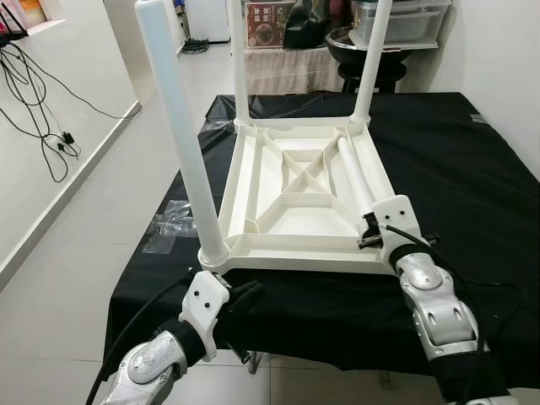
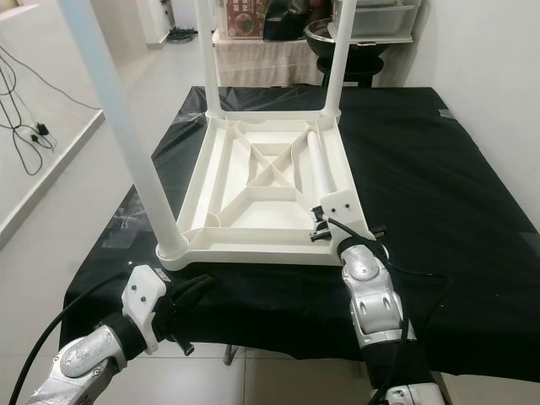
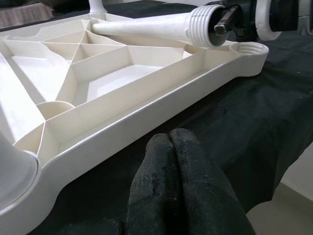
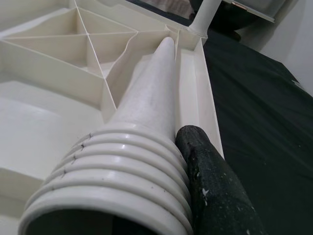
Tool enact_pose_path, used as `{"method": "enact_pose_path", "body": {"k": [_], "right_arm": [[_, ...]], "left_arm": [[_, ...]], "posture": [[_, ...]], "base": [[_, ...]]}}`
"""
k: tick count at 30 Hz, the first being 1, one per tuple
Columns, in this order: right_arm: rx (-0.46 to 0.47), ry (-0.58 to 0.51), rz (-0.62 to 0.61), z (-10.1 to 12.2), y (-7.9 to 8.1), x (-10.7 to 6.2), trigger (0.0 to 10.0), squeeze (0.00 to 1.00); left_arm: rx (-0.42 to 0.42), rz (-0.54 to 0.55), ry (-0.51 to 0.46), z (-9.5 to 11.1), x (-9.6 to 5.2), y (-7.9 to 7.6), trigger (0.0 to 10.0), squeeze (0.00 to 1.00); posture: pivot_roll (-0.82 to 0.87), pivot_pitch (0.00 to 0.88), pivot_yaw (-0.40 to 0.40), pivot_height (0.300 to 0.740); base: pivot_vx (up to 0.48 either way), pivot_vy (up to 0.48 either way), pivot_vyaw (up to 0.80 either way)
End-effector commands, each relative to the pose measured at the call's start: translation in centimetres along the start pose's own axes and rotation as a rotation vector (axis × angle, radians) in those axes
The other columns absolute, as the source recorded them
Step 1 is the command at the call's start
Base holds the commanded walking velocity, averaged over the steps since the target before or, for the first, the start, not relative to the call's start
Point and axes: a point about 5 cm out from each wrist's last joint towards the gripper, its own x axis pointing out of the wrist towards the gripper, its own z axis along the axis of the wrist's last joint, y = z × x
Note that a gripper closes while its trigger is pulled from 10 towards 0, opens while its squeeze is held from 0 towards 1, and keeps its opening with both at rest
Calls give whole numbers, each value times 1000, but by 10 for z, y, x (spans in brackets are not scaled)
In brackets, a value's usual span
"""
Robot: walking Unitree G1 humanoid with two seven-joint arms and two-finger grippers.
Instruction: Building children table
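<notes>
Gripping loose leg at tabletop near edge, right hand

The upturned tabletop lies on the cloth-covered table before me, its ribbed underside facing up. Three legs stand upright from its corners: one at the near left, two at the far corners. The fourth leg lies inside the tabletop along its right edge, its threaded end in my right gripper at the near right corner. My left gripper sits just before the tabletop's near edge, fingers pressed together. Cables hang down the wall at far left.
</notes>
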Motion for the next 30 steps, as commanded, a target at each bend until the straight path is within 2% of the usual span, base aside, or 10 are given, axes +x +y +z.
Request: {"method": "enact_pose_path", "body": {"k": [1, 9, 18, 21, 23, 26, 27, 28, 29, 30], "right_arm": [[17, -23, -31, 5, -4, 2, 0, 0], [98, -110, -15, 16, -9, 2, 0, 0], [242, -210, -14, 26, -35, -2, 0, 0], [375, -314, -17, 39, -54, -9, 0, 0], [375, -314, -17, 39, -54, -9, 0, 0], [540, -418, 9, 51, -61, -13, 0, 0], [540, -418, 9, 51, -61, -13, 0, 0], [625, -453, 27, 54, -61, -15, 2902, 0], [695, -478, 55, 57, -58, -16, 10000, 0], [695, -478, 55, 57, -58, -16, 10000, 0]], "left_arm": [[5, -1, 18, -1, -2, 1, 10000, 0], [3, -2, 19, 0, -2, 1, 10000, 0], [7, -3, 21, 0, -2, 2, 10000, 0], [7, -2, 23, 0, -3, 4, 10000, 0], [7, -2, 23, 0, -3, 4, 10000, 0], [-12, 6, 9, 4, -2, 6, 10000, 0], [-12, 6, 9, 4, -2, 6, 10000, 0], [-28, 18, -3, 6, -2, 7, 10000, 0], [-55, 42, -25, 10, -1, 11, 10000, 0], [-55, 42, -25, 10, -1, 11, 10000, 0]], "posture": [[-4, 118, 17, 740], [-6, 120, 17, 740], [-10, 119, 19, 740], [-14, 118, 25, 740], [-14, 118, 25, 740], [-11, 117, 27, 740], [-11, 117, 27, 740], [-11, 117, 26, 740], [-9, 116, 25, 740], [-9, 116, 25, 740]], "base": [[0, 0, 0], [0, 0, 0], [0, 0, 0], [0, 0, 0], [0, 0, 0], [0, 0, 0], [0, 0, 0], [0, 0, 0], [0, 0, 0], [0, 0, 0]]}}
